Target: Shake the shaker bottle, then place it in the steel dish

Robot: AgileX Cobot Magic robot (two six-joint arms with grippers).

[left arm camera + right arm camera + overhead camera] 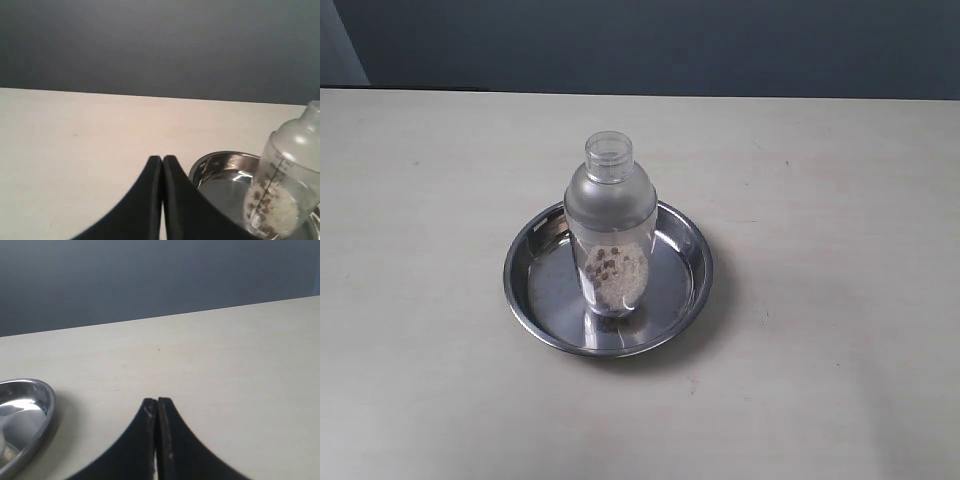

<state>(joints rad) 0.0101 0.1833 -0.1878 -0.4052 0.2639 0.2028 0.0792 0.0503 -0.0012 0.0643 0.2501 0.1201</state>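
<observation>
The shaker bottle [610, 230] stands upright inside the steel dish [535, 290] at the middle of the table, with pale and brown grains in its lower part. No gripper shows in the exterior view. In the left wrist view my left gripper [163, 159] is shut and empty, apart from the steel dish [220, 165] and the shaker bottle [287, 180] beside it. My right gripper [157, 401] is shut on nothing in the right wrist view, well away from the steel dish [35, 410] at the picture's edge.
The pale table [840, 200] spreads around the dish on all sides. A dark wall [650, 45] runs behind its far edge.
</observation>
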